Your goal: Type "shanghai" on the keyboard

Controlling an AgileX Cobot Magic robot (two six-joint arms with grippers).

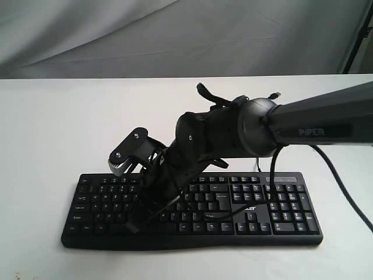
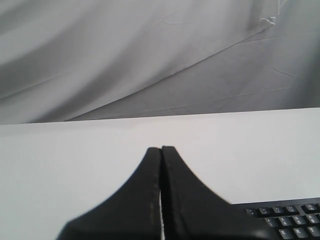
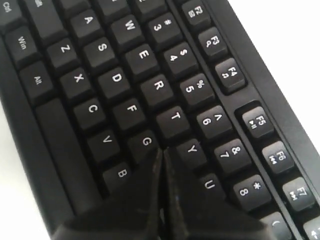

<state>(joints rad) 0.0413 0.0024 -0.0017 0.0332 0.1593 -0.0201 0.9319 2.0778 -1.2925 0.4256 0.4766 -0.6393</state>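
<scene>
keyboard: flat on white table; ext view shows it whole.
right end effector: fingers pressed together, empty; wrist cam puts tip betw G, T, Y keys, contact unclear. Ext view: arm leans over keyboard's left half.
left end effector: closed, empty, over bare table; seen only in its wrist cam.

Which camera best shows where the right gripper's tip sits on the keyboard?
Right wrist view: the shut right gripper tapers to a tip between G and Y on the keyboard, legends readable. The exterior view shows its arm over the keyboard's left half, the tip hard to see. The left wrist view catches only a keyboard corner.
</scene>
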